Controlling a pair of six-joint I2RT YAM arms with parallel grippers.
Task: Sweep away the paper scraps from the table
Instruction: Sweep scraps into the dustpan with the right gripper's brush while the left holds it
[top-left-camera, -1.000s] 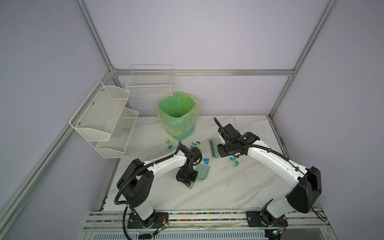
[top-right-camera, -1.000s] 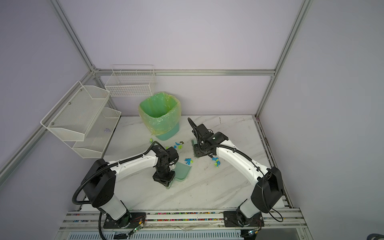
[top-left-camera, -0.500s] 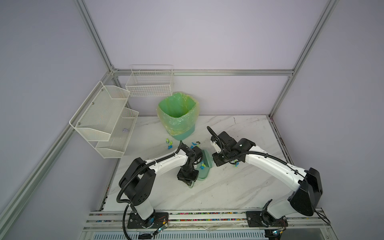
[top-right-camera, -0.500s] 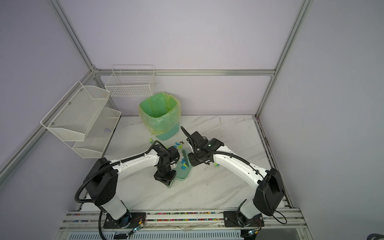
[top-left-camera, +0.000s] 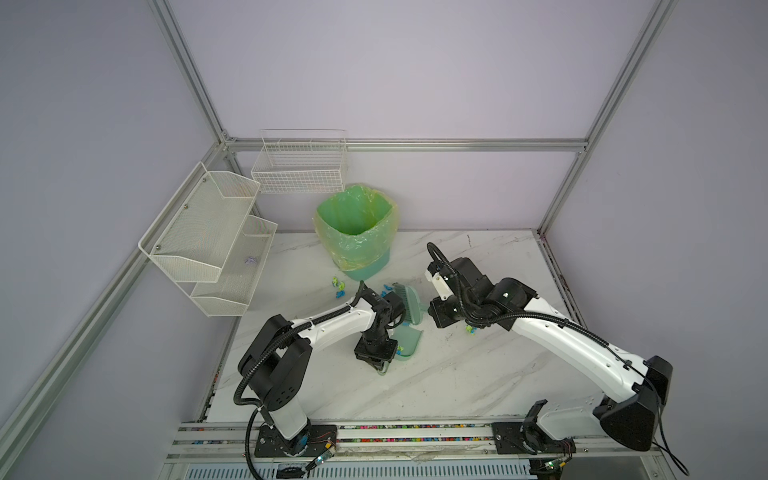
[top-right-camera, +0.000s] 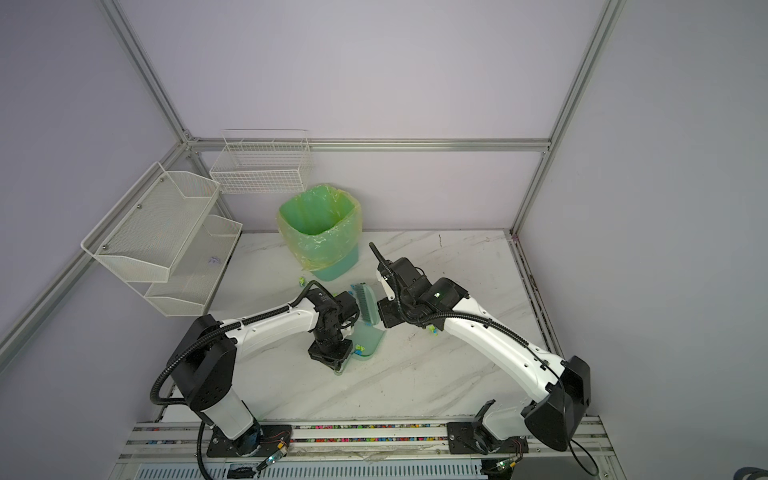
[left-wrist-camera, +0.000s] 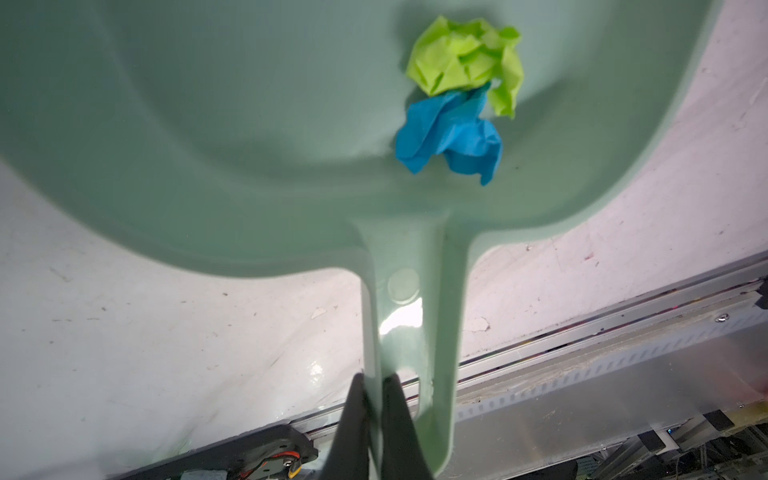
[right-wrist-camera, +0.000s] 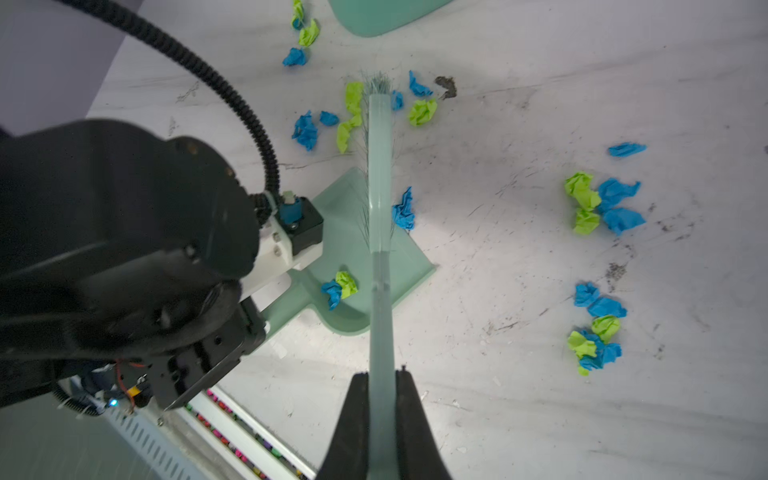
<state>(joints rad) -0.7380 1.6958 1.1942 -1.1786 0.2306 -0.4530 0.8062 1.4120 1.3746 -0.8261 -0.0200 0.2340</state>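
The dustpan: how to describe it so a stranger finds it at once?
On the marble table, look just in front of the green-lined bin. The dustpan is the flat pale green scoop there, its handle pinched by the left gripper. Unlike the same-coloured brush at its open edge, it holds one lime and one blue paper scrap.

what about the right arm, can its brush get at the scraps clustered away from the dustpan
Probably yes: right fingers grip the brush, and only bare table lies between it and those paper scraps; the dustpan sits opposite.
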